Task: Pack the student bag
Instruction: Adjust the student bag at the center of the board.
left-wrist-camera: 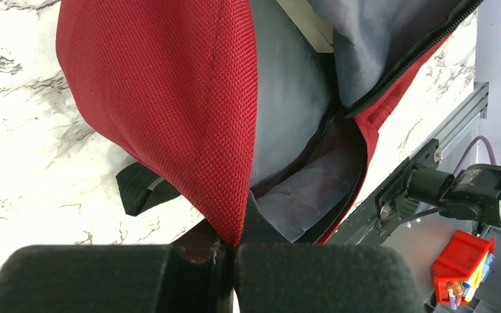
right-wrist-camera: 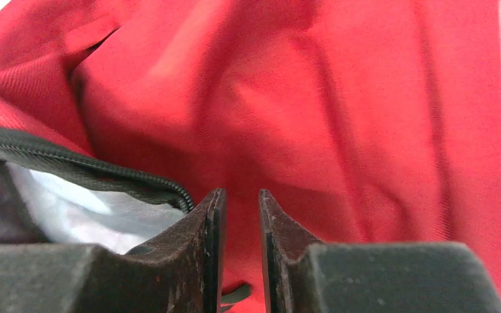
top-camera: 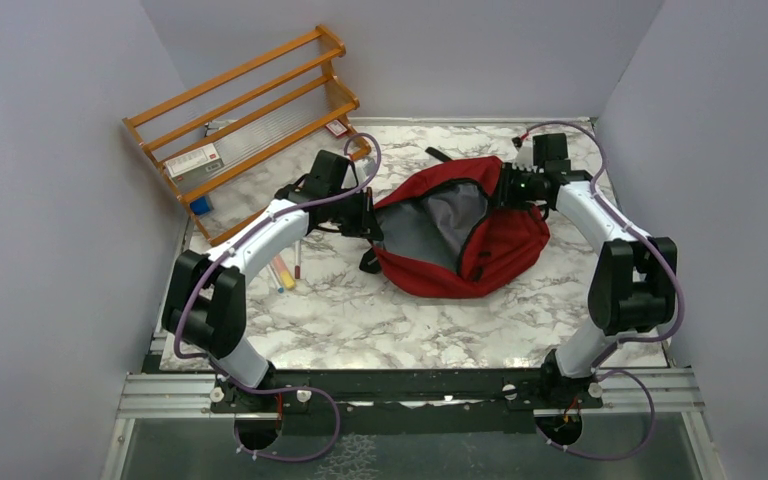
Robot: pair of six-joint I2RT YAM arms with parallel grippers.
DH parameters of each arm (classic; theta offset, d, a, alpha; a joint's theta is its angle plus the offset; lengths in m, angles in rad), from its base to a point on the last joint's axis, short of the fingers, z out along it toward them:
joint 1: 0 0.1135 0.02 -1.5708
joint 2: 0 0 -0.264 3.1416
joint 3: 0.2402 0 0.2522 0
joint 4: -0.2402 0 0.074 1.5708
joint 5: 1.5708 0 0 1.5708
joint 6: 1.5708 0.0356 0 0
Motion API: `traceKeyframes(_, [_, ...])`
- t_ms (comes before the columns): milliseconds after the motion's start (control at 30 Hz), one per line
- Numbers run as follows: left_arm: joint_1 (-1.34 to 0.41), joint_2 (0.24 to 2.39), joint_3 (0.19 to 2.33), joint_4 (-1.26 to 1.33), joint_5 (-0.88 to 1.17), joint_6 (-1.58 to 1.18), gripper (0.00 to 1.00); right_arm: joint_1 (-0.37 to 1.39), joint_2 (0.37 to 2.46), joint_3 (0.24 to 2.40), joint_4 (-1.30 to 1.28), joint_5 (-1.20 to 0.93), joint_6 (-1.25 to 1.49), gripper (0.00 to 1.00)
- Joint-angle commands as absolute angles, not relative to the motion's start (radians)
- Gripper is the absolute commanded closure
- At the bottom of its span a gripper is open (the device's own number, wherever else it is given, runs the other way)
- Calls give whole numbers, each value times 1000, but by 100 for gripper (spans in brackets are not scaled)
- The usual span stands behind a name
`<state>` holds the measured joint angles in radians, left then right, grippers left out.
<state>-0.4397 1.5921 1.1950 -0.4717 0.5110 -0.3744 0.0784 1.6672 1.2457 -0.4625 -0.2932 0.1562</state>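
The student bag (top-camera: 505,245), dark red with black zipper trim, lies in the middle of the marble table with its mouth open and grey lining showing. My left gripper (top-camera: 372,218) is at the bag's left edge. In the left wrist view it (left-wrist-camera: 235,251) is shut on a fold of the bag's red fabric (left-wrist-camera: 163,98). My right gripper (top-camera: 503,190) is at the bag's far right rim. In the right wrist view its jaws (right-wrist-camera: 237,195) stand a narrow gap apart over the red fabric (right-wrist-camera: 365,98), beside the zipper (right-wrist-camera: 91,166).
A wooden rack (top-camera: 250,100) stands at the back left, with flat items on its shelves. Pens (top-camera: 282,270) lie on the table under my left arm. Walls close in the table on three sides. A red bin (left-wrist-camera: 460,264) sits off the table.
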Motion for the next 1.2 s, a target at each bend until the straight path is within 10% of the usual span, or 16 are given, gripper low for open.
traceKeyframes(0, [-433, 1604, 1230, -457, 558, -372, 100, 77, 1679, 1198, -414, -614, 155, 71])
traceKeyframes(400, [-433, 1632, 1236, -451, 560, -371, 100, 179, 1564, 1069, -321, -868, 271, 72])
traceKeyframes(1167, [-430, 1577, 1144, -553, 345, -309, 100, 359, 1330, 994, -274, -253, 314, 56])
